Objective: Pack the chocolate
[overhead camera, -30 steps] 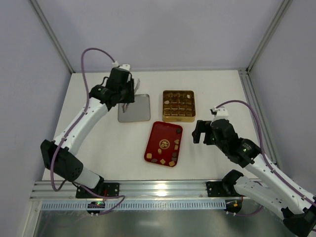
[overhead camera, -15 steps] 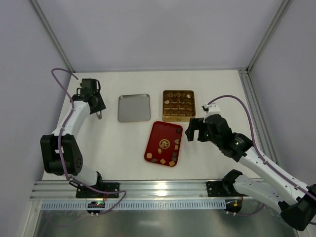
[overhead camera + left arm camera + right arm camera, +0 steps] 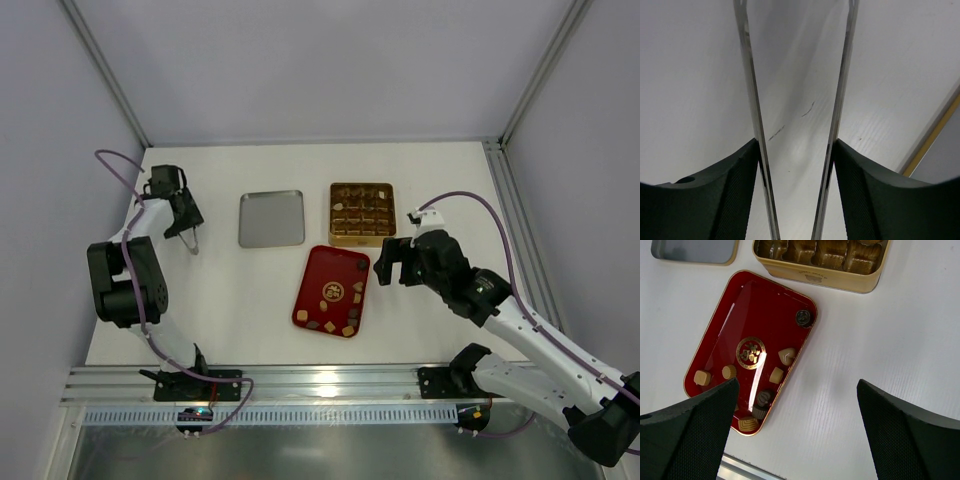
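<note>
Since a sec ago the L arm has swung off the silver lid (image 3: 271, 218) to the left side of the frame. The R arm has edged in toward the red tray (image 3: 332, 291).

Big to small: white counter (image 3: 250, 320) carries everything. Red tray sits centre, a bit below the gold tin (image 3: 361, 213), w/ the lid left of the tin, all three apart.

L hand (image 3: 186, 220) is well apart from tray and tin. It grips tweezers (image 3: 753, 100); the blades rest against the inner pads, spread, nothing between them. R hand (image 3: 392, 262) hangs just right of the tray's upper right corner, jaws wide, empty.

The chocolate is in two places. Loose pcs are on the tray: dark round one (image 3: 803, 317) near the top right corner, cream heart-ish pc (image 3: 786, 356) and tan square (image 3: 776, 375) mid right, a few more toward the lower end. Other pcs are already in the tin's cells; can't tell which cells are free.

Judgement: packing is partway, between picks. Next move needs the tweezers brought back over the tray, tips around one pc, a gentle pinch, then a carry to a free cell. The pcs are tiny, so aim matters.
</note>
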Motion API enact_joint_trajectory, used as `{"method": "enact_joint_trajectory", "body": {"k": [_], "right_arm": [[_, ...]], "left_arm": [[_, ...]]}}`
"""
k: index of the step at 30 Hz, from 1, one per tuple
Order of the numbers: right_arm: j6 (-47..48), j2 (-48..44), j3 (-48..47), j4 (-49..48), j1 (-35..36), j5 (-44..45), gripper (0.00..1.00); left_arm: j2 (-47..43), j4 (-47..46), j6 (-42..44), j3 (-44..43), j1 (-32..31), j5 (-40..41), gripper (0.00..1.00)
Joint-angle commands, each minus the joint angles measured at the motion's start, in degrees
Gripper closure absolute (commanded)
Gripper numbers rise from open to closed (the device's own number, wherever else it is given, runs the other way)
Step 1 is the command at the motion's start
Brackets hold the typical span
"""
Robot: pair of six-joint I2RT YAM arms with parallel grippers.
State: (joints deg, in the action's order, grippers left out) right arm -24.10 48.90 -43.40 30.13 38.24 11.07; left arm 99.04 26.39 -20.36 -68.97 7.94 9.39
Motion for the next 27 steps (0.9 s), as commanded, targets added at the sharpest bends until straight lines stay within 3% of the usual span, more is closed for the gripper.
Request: {"method": "enact_joint_trajectory", "body": {"k": [1,8,17,27], "right_arm": [[0.9,-0.3,-1.2,-1.8,-0.2,0.1,0.00],[0.4,-0.2,0.0,-2.3,-0.2,-0.4,0.00],[0.5,0.1,0.1,-1.9,-0.2,-0.5,0.00],[0.6,1.2,-2.0,-0.8,-0.2,-0.3,0.00]], "left_arm": [[1.0,-2.7,0.6,-0.9,0.8,-0.7,0.39],[4.2,-1.5,0.1,-0.6,1.0,-0.1,0.24],[5.1,-1.4,0.1,-0.2,0.9,-0.2,0.13],[-7.0,2.1,-1.2,-4.1,0.9,-0.7,0.12]]}}
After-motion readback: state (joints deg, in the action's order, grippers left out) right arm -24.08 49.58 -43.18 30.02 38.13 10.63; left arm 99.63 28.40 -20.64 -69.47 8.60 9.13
